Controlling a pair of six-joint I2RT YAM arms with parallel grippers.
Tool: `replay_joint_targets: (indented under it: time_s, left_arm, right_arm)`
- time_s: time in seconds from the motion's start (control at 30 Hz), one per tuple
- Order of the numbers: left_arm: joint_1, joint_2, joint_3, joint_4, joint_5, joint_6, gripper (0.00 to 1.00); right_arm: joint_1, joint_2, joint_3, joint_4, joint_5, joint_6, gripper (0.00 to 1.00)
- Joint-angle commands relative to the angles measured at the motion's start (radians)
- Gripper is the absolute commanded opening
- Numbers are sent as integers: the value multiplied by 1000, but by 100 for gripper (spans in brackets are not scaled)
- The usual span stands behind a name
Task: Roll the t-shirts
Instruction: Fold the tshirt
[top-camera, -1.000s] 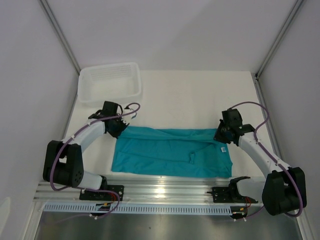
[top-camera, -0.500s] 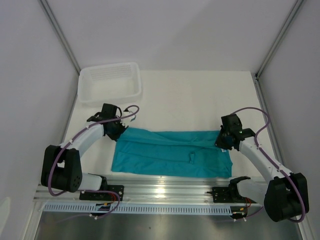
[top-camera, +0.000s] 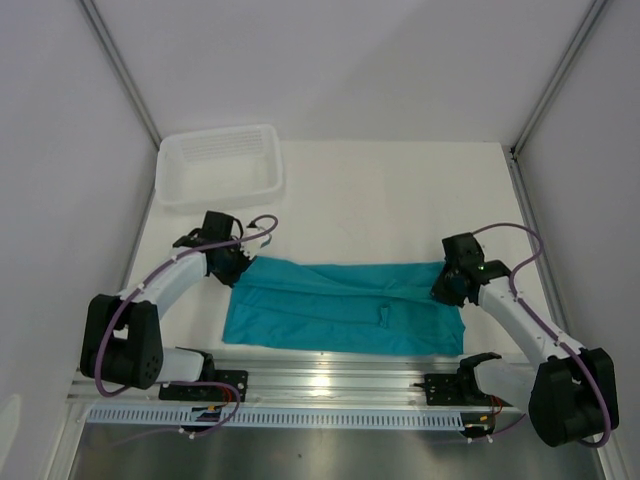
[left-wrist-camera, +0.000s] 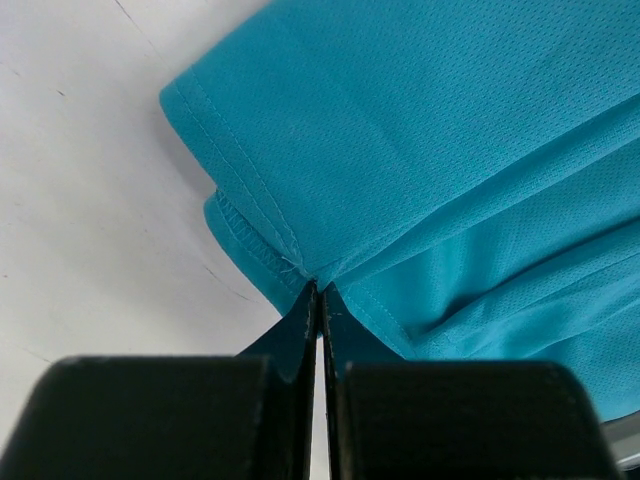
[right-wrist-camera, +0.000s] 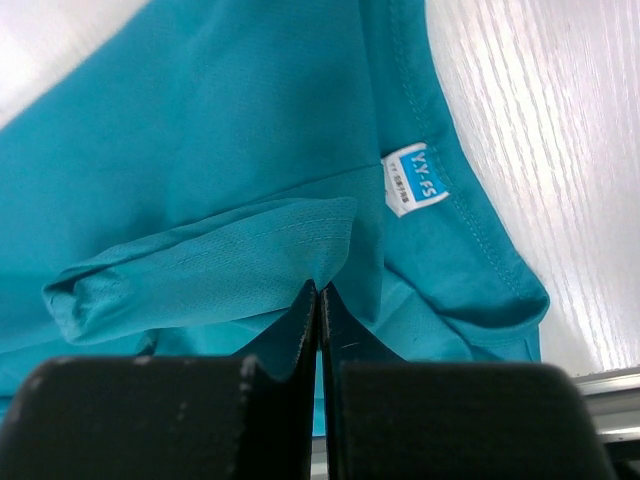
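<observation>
The teal t-shirt (top-camera: 340, 312) lies flat near the near edge of the table (top-camera: 400, 190). Its long side runs left to right between the two arms. A folded band of cloth runs along its far side.

Left tool (left-wrist-camera: 318, 292): the jaws are pressed together with cloth between them. In the left wrist view you see the tips pinching the stitched hem at the shirt's far left corner, where the fabric gathers to a point. Bare white table shows to the left of that corner.

Right tool (right-wrist-camera: 318, 290): the jaws are likewise closed on cloth. In the right wrist view you see the tips gripping a folded layer at the shirt's far right corner. The small white-and-blue neck label (right-wrist-camera: 415, 178) lies just beyond the tips and to their right, beside a stitched seam.

A white plastic tray (top-camera: 170, 188) stands at the far left corner of the table, apart from the shirt.
</observation>
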Motion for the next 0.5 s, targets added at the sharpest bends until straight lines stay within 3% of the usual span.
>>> replay_joint_targets:
  time_s: [0.0, 0.27, 0.37, 0.4, 0.47]
  left_arm:
    - [7, 4, -19, 6, 17, -5, 1]
    - [7, 43, -27, 14, 17, -11, 1]
    - [7, 39, -24, 2, 25, -6, 1]
    - [7, 38, -25, -3, 31, -2, 1]
    - [7, 38, -22, -15, 53, 1, 12]
  right_arm:
    - [5, 14, -30, -20, 44, 42, 0]
    - [5, 55, -46, 11, 46, 55, 1]
    - [5, 57, -47, 9, 44, 64, 13]
    - [5, 55, -45, 8, 46, 65, 27]
    - [7, 45, -33, -6, 53, 70, 34]
